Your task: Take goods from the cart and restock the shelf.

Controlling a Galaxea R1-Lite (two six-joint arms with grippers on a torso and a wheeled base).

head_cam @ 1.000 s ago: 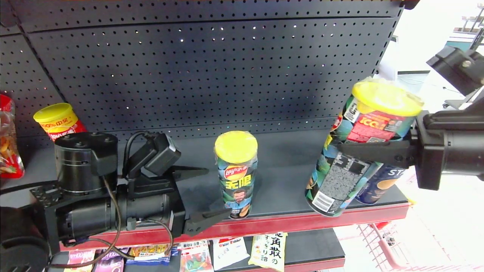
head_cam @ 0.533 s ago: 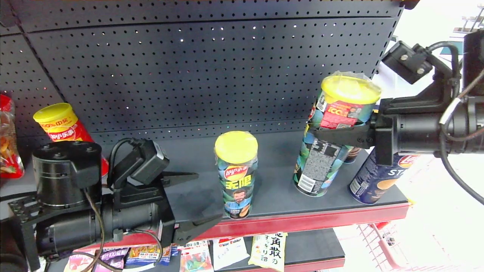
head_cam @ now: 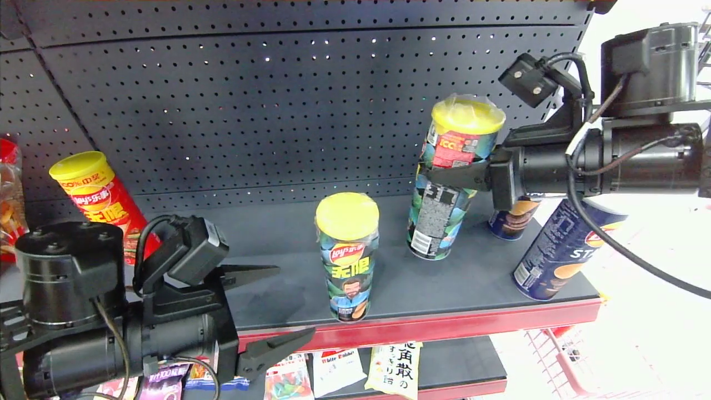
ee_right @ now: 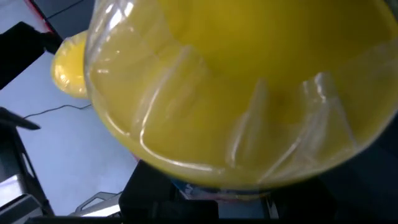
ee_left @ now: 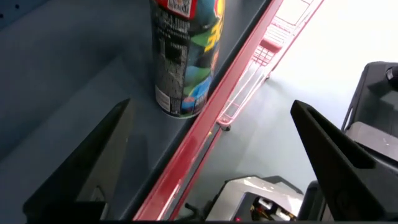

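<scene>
A tall chip can with a yellow lid [head_cam: 451, 166] leans a little over the dark shelf [head_cam: 411, 283], its base at or just above the board. My right gripper [head_cam: 444, 173] is shut on its upper half, coming in from the right. Its film-wrapped lid [ee_right: 249, 81] looms close in the right wrist view. A matching can [head_cam: 347, 255] stands upright near the shelf's front edge, also seen as the can [ee_left: 186, 56] in the left wrist view. My left gripper [head_cam: 295, 300] hangs open at the lower left, short of that can, with nothing between its fingers [ee_left: 93, 168].
A red can with a yellow lid [head_cam: 97, 189] leans at the far left. Two blue cans [head_cam: 555, 250] [head_cam: 511, 219] stand at the right end. The shelf has a red front lip [head_cam: 444, 325]; snack packs [head_cam: 389, 369] lie below. A red cart [head_cam: 555, 355] sits lower right.
My right gripper has carried its can left and deeper onto the shelf, lowering it near the board. My left arm has drawn back toward the lower left, away from the standing can.
</scene>
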